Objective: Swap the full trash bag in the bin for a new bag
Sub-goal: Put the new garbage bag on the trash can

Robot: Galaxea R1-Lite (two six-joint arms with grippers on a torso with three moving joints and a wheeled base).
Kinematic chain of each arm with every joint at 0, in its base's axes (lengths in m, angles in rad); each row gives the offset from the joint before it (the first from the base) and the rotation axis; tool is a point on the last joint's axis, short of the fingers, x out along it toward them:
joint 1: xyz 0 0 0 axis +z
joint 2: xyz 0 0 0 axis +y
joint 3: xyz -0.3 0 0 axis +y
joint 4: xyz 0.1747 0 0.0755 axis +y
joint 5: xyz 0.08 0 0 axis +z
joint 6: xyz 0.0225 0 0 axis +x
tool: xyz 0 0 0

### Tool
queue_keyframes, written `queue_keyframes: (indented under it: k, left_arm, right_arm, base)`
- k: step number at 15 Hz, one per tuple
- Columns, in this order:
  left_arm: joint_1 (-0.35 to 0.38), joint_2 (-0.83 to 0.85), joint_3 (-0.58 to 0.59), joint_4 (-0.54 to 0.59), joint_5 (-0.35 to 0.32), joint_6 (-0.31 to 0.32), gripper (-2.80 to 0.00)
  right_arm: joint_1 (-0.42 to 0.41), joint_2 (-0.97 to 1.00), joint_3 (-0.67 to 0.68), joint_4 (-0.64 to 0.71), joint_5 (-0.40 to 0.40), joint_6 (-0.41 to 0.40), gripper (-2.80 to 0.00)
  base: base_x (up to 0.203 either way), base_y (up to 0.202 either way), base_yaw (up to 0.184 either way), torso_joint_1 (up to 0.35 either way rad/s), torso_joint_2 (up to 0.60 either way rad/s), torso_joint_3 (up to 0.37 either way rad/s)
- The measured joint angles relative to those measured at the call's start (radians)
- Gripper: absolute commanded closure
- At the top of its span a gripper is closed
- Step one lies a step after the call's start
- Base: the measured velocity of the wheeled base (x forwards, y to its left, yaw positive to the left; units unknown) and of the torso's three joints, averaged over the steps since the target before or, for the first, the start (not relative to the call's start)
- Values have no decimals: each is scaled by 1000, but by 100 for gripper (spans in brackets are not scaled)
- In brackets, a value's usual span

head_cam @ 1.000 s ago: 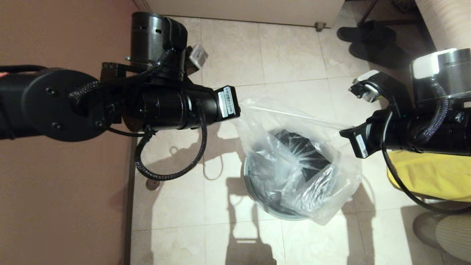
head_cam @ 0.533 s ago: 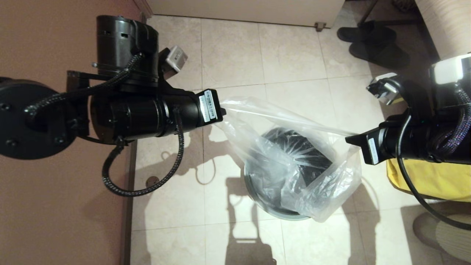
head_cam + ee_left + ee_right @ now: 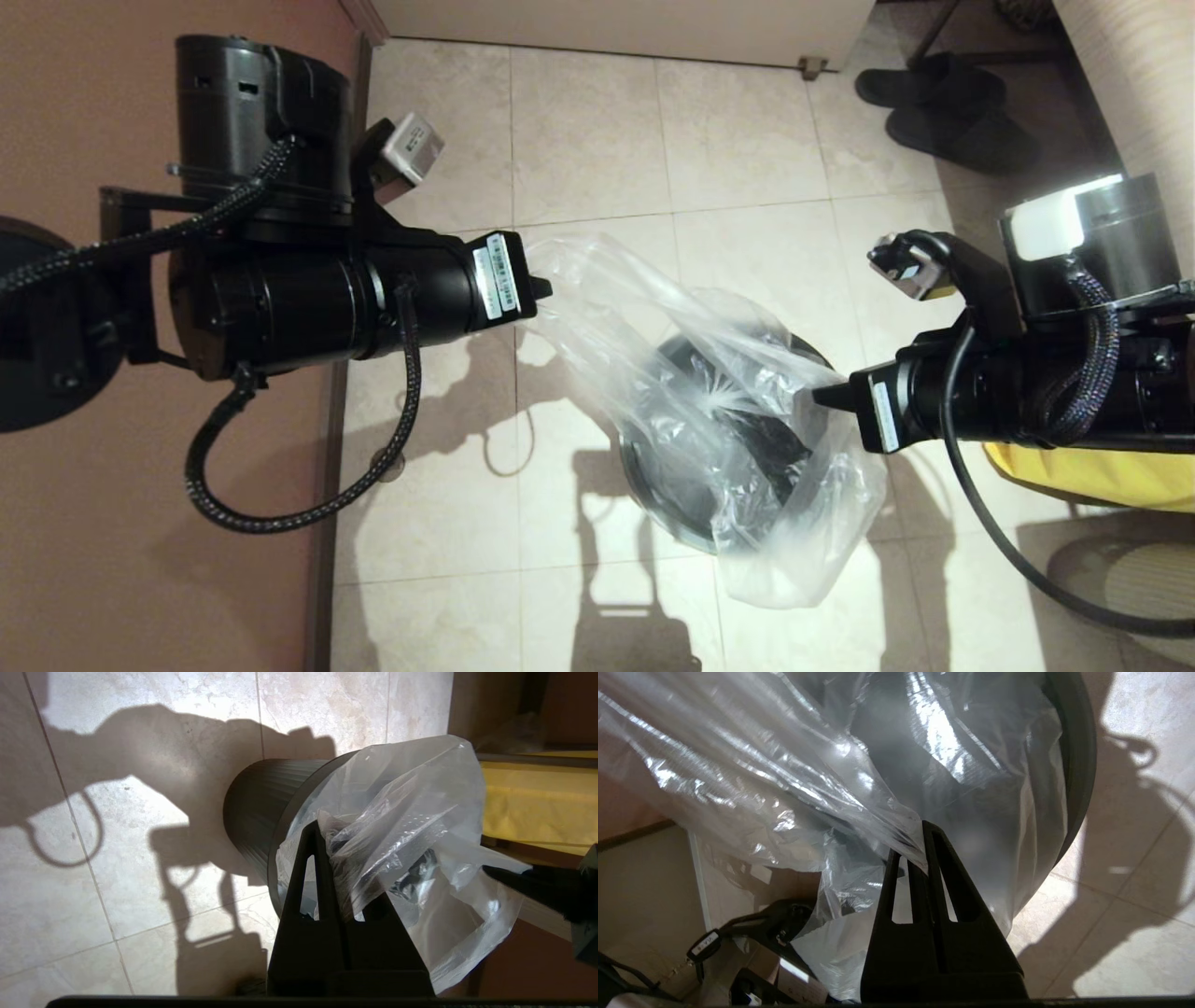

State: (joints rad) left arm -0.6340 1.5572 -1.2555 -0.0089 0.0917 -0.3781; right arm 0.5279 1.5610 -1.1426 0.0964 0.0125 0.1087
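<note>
Both arms reach level over the bin (image 3: 653, 485), left fingers (image 3: 540, 287) and right fingers (image 3: 826, 397) pinched shut on the bag (image 3: 672, 373) stretched between them.

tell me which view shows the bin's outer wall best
The left wrist view: the bin shows its dark ribbed side standing on the tiles. The head view looks down into its mouth through the bag; the right wrist view catches only its rim.

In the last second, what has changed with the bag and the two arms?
The left end effector drew back toward the wall; the right end effector moved in over the bin. The new bag, stretched taut before, now sags and hangs further over the bin's near rim. Both stay shut on the bag; the bin kept still.
</note>
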Motion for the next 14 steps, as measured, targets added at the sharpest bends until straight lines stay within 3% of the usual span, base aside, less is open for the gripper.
queue_keyframes:
  k: [5, 8, 10, 14]
  left_arm:
    - [18, 128, -8, -129, 4, 33, 0]
    - [55, 253, -29, -215, 7, 59, 0]
    - [79, 332, -97, -230, 7, 79, 0]
    - [114, 467, -285, -212, 5, 122, 0]
  right_arm:
    - [-173, 107, 6, -149, 152, 0, 0]
    - [-249, 186, -4, -248, 195, -1, 0]
    - [-288, 238, -30, -317, 212, 0, 0]
    - [-331, 318, -132, -324, 220, 5, 0]
  base:
    - [0, 0, 0, 0, 0, 0]
    - [0, 0, 0, 0, 0, 0]
    - [0, 0, 0, 0, 0, 0]
    - [0, 0, 0, 0, 0, 0]
